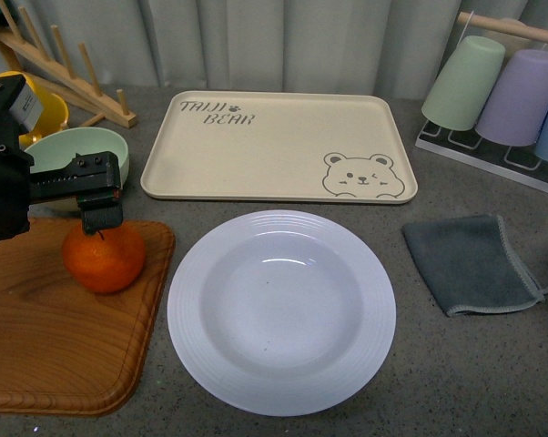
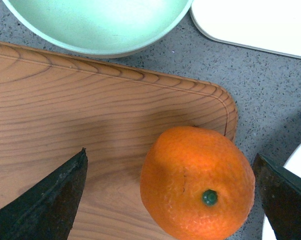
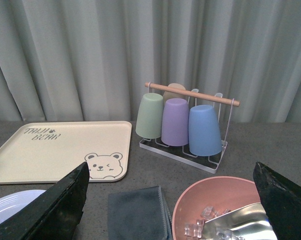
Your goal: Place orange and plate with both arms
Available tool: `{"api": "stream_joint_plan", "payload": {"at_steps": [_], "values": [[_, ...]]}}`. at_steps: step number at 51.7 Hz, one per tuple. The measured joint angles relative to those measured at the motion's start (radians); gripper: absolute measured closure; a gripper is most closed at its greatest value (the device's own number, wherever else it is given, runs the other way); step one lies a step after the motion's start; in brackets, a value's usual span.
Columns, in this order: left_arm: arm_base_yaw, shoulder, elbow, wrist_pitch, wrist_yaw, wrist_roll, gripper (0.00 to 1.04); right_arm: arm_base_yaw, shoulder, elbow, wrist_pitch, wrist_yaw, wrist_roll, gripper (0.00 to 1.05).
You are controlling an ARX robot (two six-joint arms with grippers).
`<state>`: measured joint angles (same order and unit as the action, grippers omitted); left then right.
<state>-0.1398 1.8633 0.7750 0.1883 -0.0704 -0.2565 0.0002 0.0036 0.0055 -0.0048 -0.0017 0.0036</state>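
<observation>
The orange (image 1: 104, 258) sits on the far right corner of a wooden board (image 1: 55, 337) at the left. My left gripper (image 1: 101, 215) hangs open directly above it. In the left wrist view the orange (image 2: 198, 182) lies between the two black fingers, untouched, green stem dot up, with the left gripper (image 2: 170, 155) open around it. The plate (image 1: 187, 300) lies empty in the middle front of the table. My right gripper (image 3: 170, 165) is open and holds nothing; it is out of the front view. Its camera catches an edge of the plate (image 3: 15, 205).
Behind the plate lies a beige bear tray (image 1: 274, 146). A mint bowl (image 1: 74, 150), a yellow cup (image 1: 37, 100) and a wooden rack (image 1: 65, 64) stand far left. Right: grey cloth (image 1: 470, 264), cup rack (image 1: 502, 86). A pink bowl (image 3: 215, 195) holds ice and a scoop.
</observation>
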Motion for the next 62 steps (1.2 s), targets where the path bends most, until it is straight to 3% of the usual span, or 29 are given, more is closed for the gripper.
{"api": "stream_joint_plan", "payload": {"at_steps": [62], "values": [[-0.020, 0.088, 0.035, -0.038, 0.041, 0.001, 0.06, 0.000, 0.000, 0.000, 0.000, 0.000, 0.000, 0.09]]}}
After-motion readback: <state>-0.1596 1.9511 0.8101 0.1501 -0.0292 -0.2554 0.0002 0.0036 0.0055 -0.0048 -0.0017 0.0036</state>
